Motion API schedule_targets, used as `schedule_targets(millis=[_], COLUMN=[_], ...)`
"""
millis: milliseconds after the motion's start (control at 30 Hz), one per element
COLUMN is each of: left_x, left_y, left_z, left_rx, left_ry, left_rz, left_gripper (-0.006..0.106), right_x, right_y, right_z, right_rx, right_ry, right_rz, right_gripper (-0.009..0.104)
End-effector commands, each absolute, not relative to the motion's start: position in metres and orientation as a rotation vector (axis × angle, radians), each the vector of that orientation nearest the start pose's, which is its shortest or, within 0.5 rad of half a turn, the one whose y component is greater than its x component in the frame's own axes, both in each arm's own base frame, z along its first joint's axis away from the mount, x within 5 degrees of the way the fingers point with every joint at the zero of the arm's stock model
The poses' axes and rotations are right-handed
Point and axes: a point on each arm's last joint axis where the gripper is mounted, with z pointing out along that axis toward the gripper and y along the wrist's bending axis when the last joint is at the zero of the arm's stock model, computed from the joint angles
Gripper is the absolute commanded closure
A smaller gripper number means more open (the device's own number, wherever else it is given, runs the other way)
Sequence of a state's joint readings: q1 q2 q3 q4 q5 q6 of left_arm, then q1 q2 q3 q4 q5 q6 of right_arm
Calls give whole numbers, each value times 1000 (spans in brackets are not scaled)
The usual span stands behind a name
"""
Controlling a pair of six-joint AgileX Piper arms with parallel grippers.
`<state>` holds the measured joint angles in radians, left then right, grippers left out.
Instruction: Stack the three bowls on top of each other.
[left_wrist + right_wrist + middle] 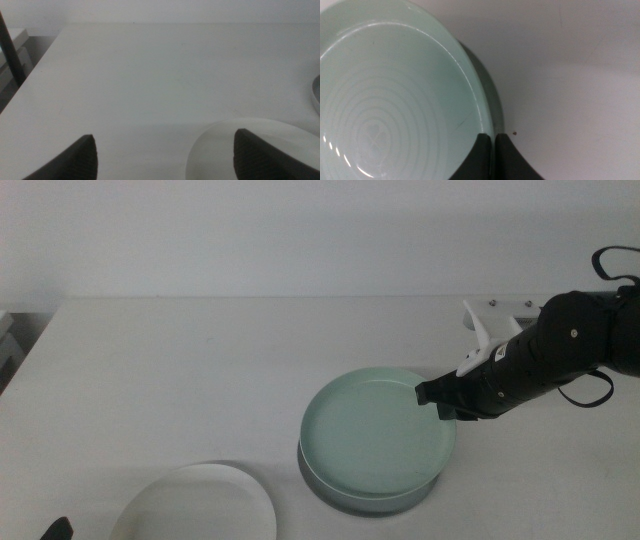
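- One bowl (375,430) is held just above another (345,492), right of the bench (180,380) centre.
- The third bowl (195,505) lies at front left, well apart.

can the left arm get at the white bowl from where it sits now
Probably yes. The left gripper waits open at the table's near edge, with the white bowl just ahead of it and nothing between. The right gripper is away, pinching the mint green bowl.

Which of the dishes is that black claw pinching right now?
The mint green bowl: the right gripper pinches its rim. It is held just above the grey bowl, while the white bowl lies apart, untouched, by the left gripper.
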<state>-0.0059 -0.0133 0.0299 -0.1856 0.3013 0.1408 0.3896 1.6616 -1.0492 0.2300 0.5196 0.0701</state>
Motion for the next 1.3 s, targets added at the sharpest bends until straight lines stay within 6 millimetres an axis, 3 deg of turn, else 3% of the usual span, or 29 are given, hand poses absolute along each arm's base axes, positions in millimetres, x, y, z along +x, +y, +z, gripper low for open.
schedule_targets(millis=[0,333,433,567,667,800,900,1100,1267], left_x=[55,55,55,55,55,55,55,55,55], left_y=[-4,-4,-4,-4,-4,-4,-4,-4,-4], left_z=[183,183,183,183,183,183,183,183,183], left_rx=[-8,-8,-8,-8,-8,-8,-8,-8,-8], left_ry=[1713,1713,1713,1713,1713,1713,1713,1713,1713], left_rz=[-82,-82,-82,-82,-82,-82,-82,-82,-82], left_gripper=[12,12,12,12,12,12,12,12,12], right_x=[312,321,321,318,309,281,253,184,122], right_y=[139,145,145,145,141,131,122,96,71], right_z=[238,214,213,218,241,299,341,405,431], right_rx=[-183,-167,-170,-188,-205,-343,-450,-532,-574], right_ry=[2512,2555,2560,2567,2525,2383,2282,2032,1869], right_rz=[408,410,411,418,437,442,444,444,426], right_gripper=[95,90,80,56,38,23,22,26,29])
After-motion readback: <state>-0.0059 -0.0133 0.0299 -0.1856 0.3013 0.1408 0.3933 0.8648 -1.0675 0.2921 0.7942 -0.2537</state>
